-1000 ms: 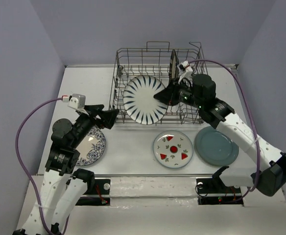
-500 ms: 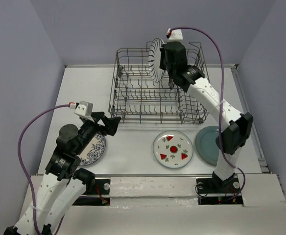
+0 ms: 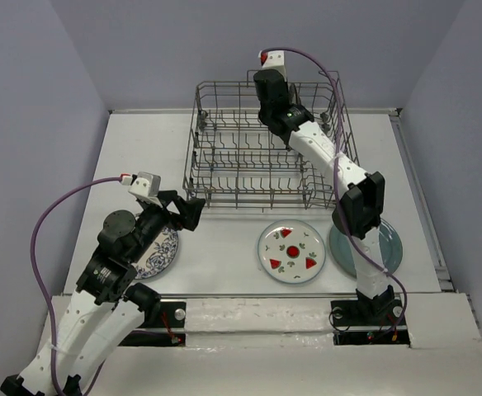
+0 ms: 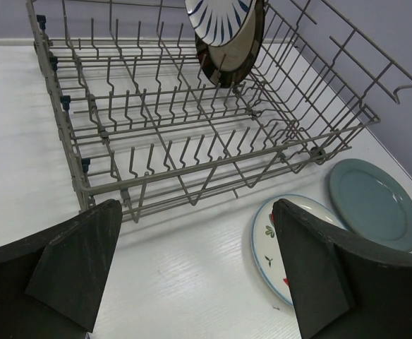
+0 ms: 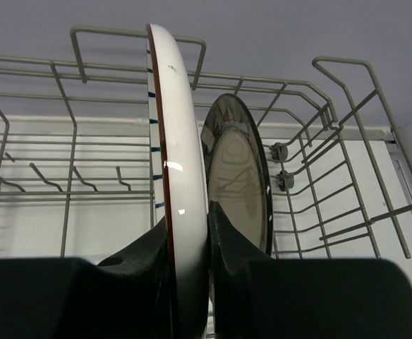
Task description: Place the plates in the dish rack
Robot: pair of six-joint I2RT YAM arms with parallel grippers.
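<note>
My right gripper (image 5: 190, 233) is shut on the rim of the white plate with navy stripes (image 5: 181, 176), holding it upright on edge inside the dish rack (image 5: 72, 70). The dark glossy plate (image 5: 238, 176) stands upright just to its right. In the top view the right gripper (image 3: 272, 103) is over the back of the rack (image 3: 200, 157) and hides the striped plate. My left gripper (image 3: 187, 210) is open and empty, just in front of the rack's near left corner. The blue floral plate (image 3: 158, 252) lies partly under the left arm. The red fruit plate (image 3: 291, 252) and teal-grey plate (image 3: 394, 247) lie flat in front of the rack.
The left wrist view shows the rack's tines (image 4: 156, 134), the two upright plates at its far end (image 4: 227, 42), and the fruit plate (image 4: 276, 236) and teal plate (image 4: 375, 201) on the white table. Purple walls enclose the table.
The right arm carried the striped plate from over the front of the rack to the back, stood it on edge beside the dark plate, and now covers it from above. The left arm barely shifted.
</note>
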